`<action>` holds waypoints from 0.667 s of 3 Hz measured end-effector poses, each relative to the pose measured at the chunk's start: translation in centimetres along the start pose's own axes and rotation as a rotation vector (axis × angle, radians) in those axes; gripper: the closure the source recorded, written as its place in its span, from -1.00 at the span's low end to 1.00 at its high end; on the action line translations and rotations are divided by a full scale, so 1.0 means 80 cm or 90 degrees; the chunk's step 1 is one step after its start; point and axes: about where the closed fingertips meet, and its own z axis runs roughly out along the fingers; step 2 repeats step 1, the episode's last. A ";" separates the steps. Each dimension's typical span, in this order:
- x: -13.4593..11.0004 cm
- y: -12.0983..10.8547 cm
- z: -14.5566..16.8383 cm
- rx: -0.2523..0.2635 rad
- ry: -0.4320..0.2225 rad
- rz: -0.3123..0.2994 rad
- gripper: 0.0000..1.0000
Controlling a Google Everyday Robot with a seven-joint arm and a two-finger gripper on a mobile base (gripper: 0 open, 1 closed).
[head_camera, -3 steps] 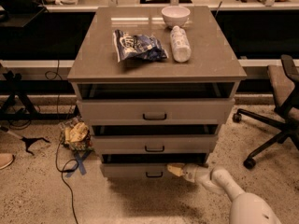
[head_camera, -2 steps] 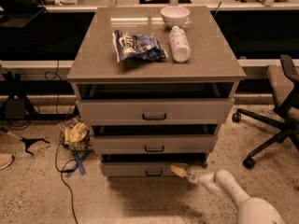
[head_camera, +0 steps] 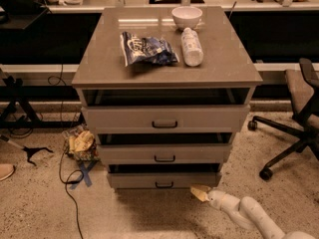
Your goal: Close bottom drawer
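The grey-beige cabinet [head_camera: 164,68] has three drawers, all slightly pulled out. The bottom drawer [head_camera: 163,180] is the lowest, with a low flat front and a small dark bar handle [head_camera: 164,185]. My gripper [head_camera: 199,193], with yellowish fingertips on a white arm [head_camera: 244,212], is low near the floor, just below the right part of the bottom drawer's front. It does not clearly touch the drawer front.
A middle drawer [head_camera: 164,153] and a top drawer [head_camera: 164,117] sit above. A chip bag [head_camera: 147,49], a white bottle [head_camera: 191,46] and a bowl [head_camera: 187,17] lie on top. An office chair [head_camera: 294,118] stands right; crumpled bag [head_camera: 82,144] and cables on the floor left.
The gripper has shifted slightly to the right and down along the bottom drawer's front. The bottom drawer looks about as far out as before.
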 end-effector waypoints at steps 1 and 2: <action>0.014 -0.010 -0.015 0.011 -0.003 0.017 1.00; 0.014 -0.010 -0.015 0.011 -0.003 0.017 1.00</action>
